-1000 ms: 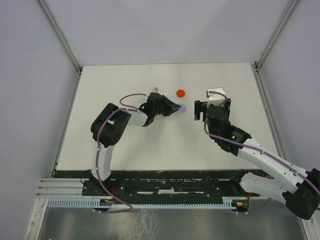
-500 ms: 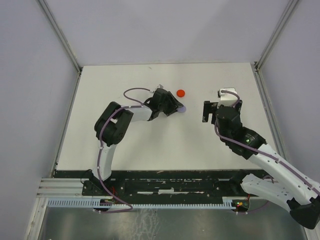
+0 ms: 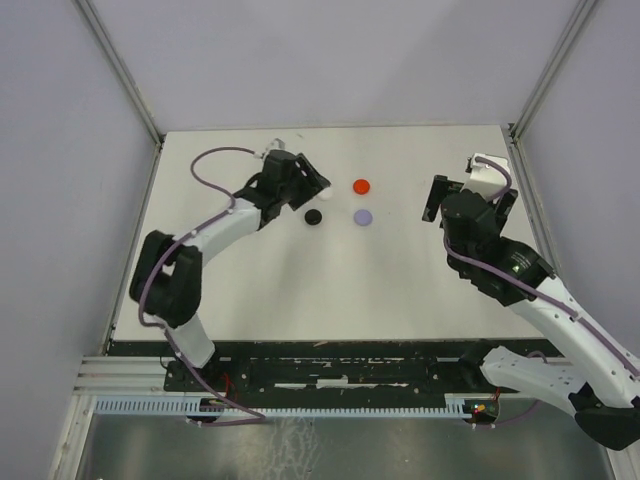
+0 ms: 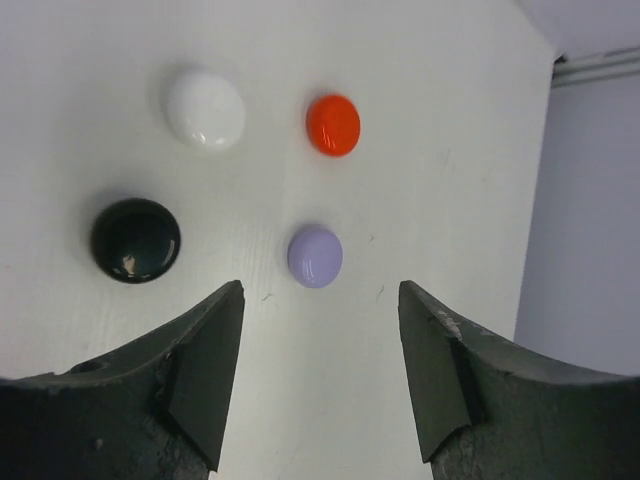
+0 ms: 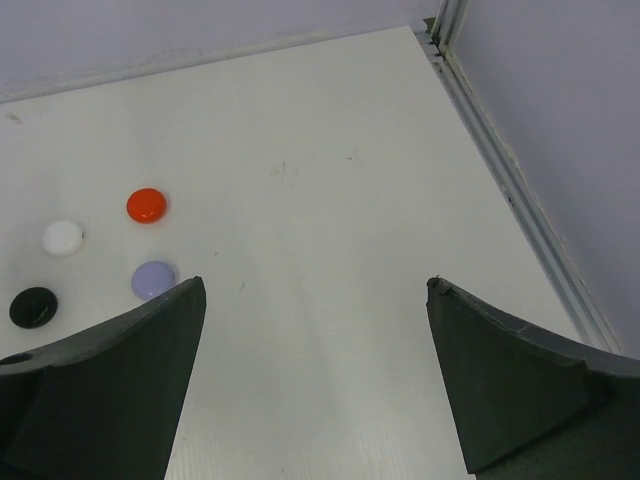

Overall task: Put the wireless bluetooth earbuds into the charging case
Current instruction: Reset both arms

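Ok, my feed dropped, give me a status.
Left gripper open, empty. Right gripper open, empty, off to the side. No earbuds in view: only white disc, red disc, black disc, lavender disc. Nothing blocking.

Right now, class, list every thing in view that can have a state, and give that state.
left tool: open, holding nothing.
right tool: open, holding nothing.
white disc: flat on the table, no opening showing, free of both tools.
red disc: the same.
black disc: the same.
lavender disc: the same, lying just ahead of the left tool.
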Motion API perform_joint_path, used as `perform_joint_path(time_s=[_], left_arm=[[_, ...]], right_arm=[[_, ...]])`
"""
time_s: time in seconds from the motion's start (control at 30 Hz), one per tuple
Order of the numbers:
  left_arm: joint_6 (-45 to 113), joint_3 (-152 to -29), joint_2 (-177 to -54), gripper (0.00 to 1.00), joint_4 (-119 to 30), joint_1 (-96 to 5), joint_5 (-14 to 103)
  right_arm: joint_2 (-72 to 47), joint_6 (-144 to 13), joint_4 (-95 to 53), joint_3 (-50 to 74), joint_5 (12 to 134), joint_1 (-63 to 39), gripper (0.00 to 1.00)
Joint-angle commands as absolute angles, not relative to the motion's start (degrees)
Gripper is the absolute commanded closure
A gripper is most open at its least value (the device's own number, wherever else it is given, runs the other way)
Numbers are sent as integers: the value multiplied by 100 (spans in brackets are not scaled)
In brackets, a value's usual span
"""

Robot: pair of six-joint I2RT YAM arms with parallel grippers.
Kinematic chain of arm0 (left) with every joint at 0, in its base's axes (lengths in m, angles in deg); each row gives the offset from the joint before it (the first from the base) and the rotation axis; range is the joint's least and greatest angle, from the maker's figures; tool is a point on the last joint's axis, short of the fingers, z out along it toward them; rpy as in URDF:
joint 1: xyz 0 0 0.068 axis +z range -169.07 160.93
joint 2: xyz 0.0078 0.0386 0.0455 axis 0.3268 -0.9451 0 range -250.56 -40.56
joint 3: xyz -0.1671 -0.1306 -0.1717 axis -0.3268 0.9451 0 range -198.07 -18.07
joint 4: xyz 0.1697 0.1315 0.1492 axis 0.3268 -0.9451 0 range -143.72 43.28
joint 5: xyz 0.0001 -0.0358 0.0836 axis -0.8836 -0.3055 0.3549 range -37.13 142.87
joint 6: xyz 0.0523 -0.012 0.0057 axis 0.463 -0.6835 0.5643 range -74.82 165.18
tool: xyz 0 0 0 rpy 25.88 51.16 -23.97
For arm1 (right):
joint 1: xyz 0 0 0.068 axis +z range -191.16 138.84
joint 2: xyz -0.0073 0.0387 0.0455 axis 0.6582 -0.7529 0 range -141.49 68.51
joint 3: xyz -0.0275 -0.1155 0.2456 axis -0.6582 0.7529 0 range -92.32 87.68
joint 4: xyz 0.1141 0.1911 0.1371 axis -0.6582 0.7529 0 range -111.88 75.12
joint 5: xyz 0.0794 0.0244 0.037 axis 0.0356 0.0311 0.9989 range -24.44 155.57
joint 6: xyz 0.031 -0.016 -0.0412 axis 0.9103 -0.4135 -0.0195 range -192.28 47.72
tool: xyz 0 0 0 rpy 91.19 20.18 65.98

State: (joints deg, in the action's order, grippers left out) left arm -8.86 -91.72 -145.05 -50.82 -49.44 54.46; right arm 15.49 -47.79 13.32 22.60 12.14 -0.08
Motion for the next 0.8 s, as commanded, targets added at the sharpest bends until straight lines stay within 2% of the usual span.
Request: perform_joint_path(time_s=[0.0, 0.2, 0.37, 0.77], left_arm=[[-562, -8401, -13268, 31, -5064, -4118, 5549], [-338, -7224, -11982, 29, -4942, -3336, 6041], [-424, -6592, -11372, 28, -5004, -2886, 6226], [-339, -6219, -10692, 28, -5437, -2681, 5915]], right_arm=[[1218, -4619, 1756, 1909, 717, -37, 0], [888, -4412, 1860, 1757, 403, -42, 0], [673, -4318, 2028, 1721, 156, -52, 0], [919, -3362, 3216, 1897, 192, -55, 0]])
